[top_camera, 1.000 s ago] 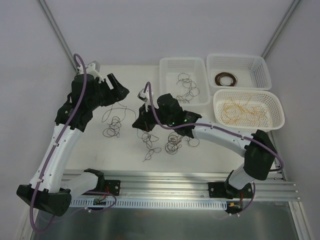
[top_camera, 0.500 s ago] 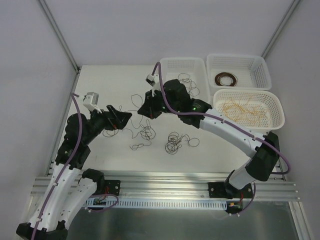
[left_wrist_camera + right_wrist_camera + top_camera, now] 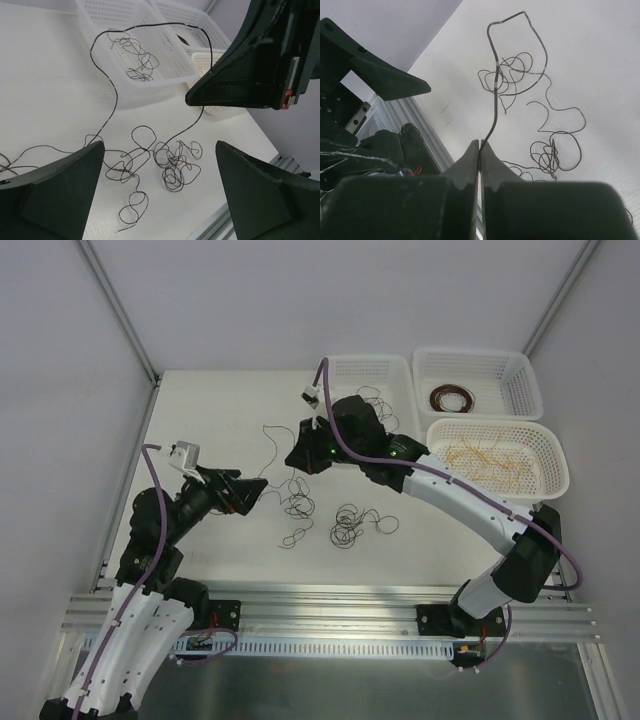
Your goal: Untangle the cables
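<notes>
My right gripper (image 3: 480, 146) is clenched on one black wire (image 3: 495, 100). My left gripper (image 3: 157, 147) gapes empty, facing a tangle (image 3: 172, 162), seemingly several wires.

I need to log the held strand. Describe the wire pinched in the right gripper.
The wire is hair-thin, dark and kinked, seemingly stiff. The right gripper is shut on it. From the grip it runs out clear of the table, bends into an angular loop, then drops into loose curls lying on the white surface. Where it ends among those curls I cannot tell.
</notes>
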{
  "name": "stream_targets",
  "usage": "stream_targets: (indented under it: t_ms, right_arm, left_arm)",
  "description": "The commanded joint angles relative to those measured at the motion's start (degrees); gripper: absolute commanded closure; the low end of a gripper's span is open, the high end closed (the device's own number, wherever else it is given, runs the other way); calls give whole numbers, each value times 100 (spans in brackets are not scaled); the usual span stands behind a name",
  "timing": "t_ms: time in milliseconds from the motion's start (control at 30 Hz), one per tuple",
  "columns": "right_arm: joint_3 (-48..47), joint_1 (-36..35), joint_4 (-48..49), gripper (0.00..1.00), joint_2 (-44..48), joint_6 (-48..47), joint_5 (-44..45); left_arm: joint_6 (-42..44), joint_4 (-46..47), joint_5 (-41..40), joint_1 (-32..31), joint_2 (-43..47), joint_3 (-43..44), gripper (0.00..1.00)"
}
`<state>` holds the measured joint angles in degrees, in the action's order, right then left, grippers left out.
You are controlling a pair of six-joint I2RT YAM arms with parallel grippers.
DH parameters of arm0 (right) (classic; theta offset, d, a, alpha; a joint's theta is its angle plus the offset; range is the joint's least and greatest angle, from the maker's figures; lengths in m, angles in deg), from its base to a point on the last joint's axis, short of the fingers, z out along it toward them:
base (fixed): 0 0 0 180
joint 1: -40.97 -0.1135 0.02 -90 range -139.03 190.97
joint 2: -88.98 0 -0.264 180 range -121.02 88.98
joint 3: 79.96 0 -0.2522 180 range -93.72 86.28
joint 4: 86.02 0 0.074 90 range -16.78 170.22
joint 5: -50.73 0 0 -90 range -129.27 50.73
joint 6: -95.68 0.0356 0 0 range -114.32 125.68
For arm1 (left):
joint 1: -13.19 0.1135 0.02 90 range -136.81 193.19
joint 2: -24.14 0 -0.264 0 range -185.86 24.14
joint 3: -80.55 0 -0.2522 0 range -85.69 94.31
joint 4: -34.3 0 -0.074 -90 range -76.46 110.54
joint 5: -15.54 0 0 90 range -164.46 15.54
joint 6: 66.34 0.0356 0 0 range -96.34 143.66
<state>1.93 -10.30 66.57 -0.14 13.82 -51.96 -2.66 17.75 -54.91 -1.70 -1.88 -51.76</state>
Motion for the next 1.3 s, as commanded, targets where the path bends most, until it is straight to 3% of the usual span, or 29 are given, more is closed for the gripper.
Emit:
stream_targets:
  t_ms: [0, 167, 333, 533, 633, 733, 1000, 1267]
  right_arm:
    - [-327, 64, -24, 99, 334, 223, 118]
    - [-310, 55, 29, 99, 404, 390, 170]
    - [-231, 55, 125, 99, 466, 565, 144]
    - [-37, 64, 319, 99, 642, 759, 91]
    - [33, 55, 328, 99, 703, 794, 91]
    - [60, 55, 337, 99, 747, 794, 91]
    - [42, 55, 363, 99, 730, 873, -14]
    - [-72, 55, 328, 99, 782, 891, -67]
  left_arm:
    - [-30, 761, 620, 31, 44, -264, 5]
    - [-434, 1288, 568, -460, -491, -545, 8]
    - [39, 2202, -1092, -1953, -1088, -782, 10]
    - [418, 3650, -2348, -2482, -1862, -1134, 11]
    - [497, 4144, -2605, -2615, -2284, -1178, 14]
    - [567, 4496, -2711, -2711, -2688, -1170, 21]
    - [515, 5481, -3010, -2852, -3592, -1135, 55]
    - [76, 5886, -3106, -2966, -4603, -1117, 66]
